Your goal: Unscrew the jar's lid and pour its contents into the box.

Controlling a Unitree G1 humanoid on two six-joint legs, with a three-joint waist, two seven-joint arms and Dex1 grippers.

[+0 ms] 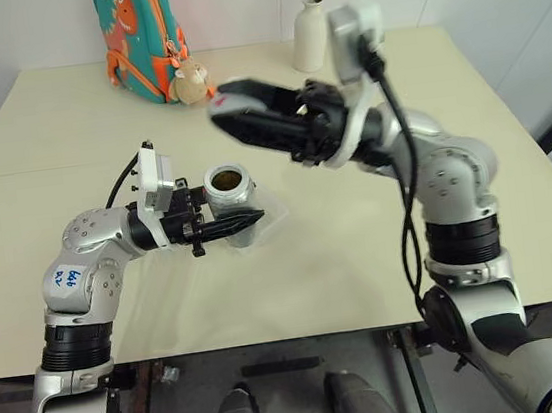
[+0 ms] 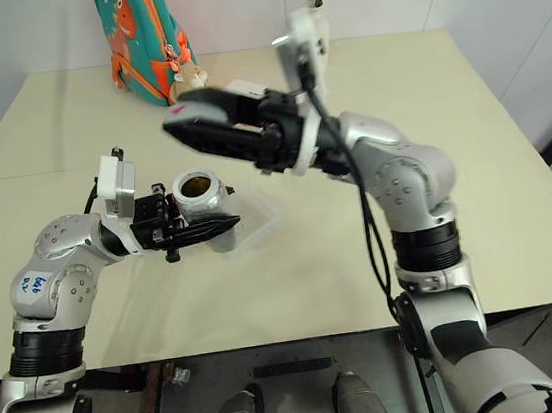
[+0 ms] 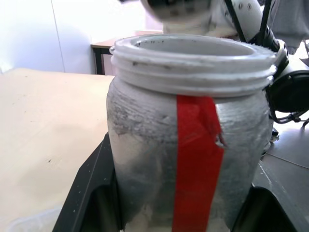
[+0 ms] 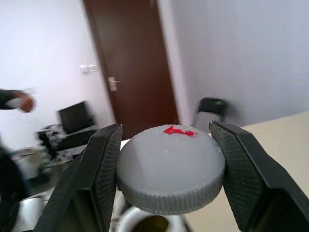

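Small silvery cylindrical jar (image 1: 230, 190) with red label strip, mouth open and upright, sitting clamped in the left gripper (image 1: 236, 223) raised beside the shallow clear plastic box (image 1: 270, 219), while the right gripper (image 4: 166, 169) is pinching the round grey screw lid (image 4: 170, 166) above it.

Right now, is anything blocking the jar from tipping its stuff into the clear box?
Nothing visible does. The lid is off, pinched in the right claw raised clear above. The left claw holds the open jar upright beside the box, with nothing between them.
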